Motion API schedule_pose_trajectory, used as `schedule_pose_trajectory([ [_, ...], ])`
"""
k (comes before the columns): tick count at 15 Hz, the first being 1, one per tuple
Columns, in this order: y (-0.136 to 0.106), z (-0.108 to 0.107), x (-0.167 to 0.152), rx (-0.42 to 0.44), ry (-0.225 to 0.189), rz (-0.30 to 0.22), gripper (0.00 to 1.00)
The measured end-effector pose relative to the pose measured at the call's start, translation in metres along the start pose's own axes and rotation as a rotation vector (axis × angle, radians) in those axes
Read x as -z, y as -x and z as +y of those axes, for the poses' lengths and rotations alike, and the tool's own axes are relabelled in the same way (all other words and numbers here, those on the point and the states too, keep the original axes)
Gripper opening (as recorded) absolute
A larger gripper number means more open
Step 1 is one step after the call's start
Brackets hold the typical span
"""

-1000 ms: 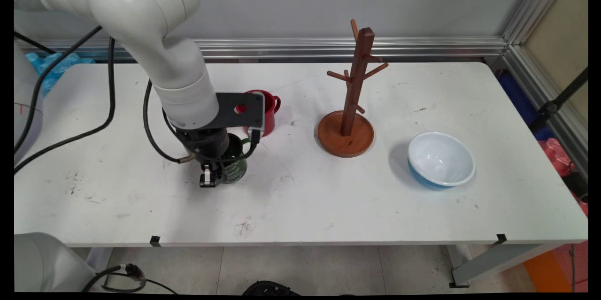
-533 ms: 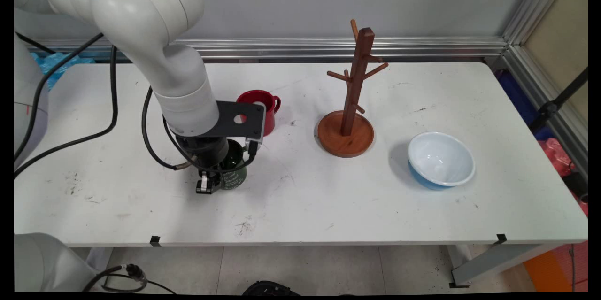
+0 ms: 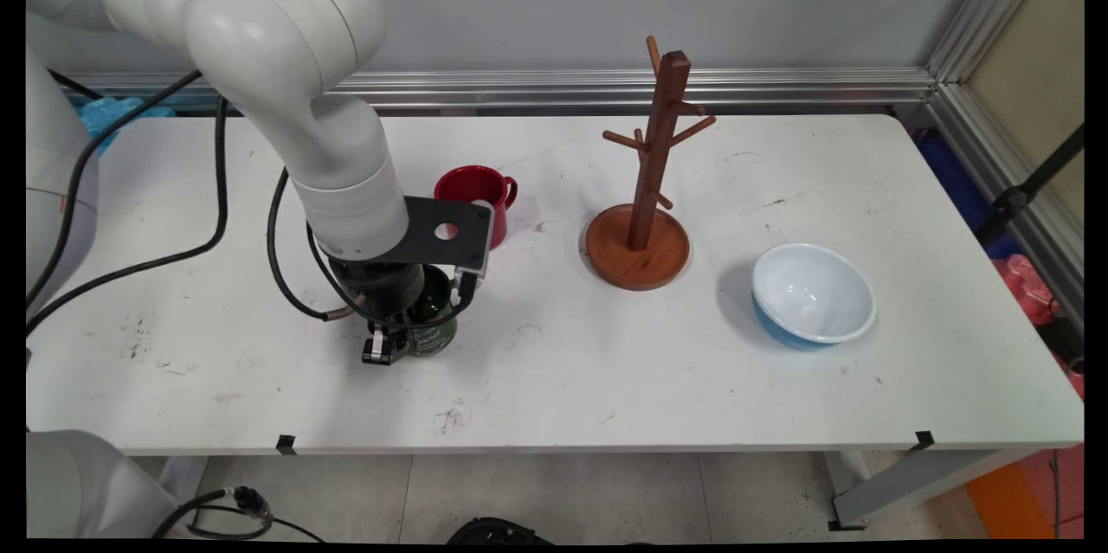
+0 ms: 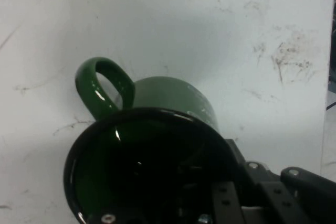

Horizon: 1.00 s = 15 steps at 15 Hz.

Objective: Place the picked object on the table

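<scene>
The gripper is reaching down at a dark green mug left of centre in the main view, one finger outside its wall, though whether it is gripping I cannot tell; a red mug is standing just behind, with a wooden mug tree and a blue bowl further right on the white table. In the hand view the green mug is filling the lower centre, its handle pointing toward the upper left, and the gripper's linkage is sitting at the lower right against the rim.

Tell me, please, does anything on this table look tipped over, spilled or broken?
Nothing stands out. The green mug under the end effector, the red mug, the wooden mug tree and the blue bowl all stand upright. The white table shows only scuff marks.
</scene>
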Motion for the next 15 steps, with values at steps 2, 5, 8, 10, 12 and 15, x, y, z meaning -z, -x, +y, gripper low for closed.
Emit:
schedule_pose_trajectory([
  [2,-0.001,-0.001,-0.003,-0.004,-0.001,-0.001,0.0],
  [5,-0.003,-0.003,-0.007,-0.009,-0.005,-0.001,0.0],
  [8,-0.005,-0.006,-0.012,-0.014,-0.009,-0.002,0.0],
  [10,-0.007,-0.008,-0.016,-0.018,-0.01,-0.002,0.0],
  [12,-0.009,-0.008,-0.019,-0.019,-0.008,0.0,0.0],
  [15,-0.012,-0.008,-0.021,-0.02,-0.006,0.004,0.0],
])
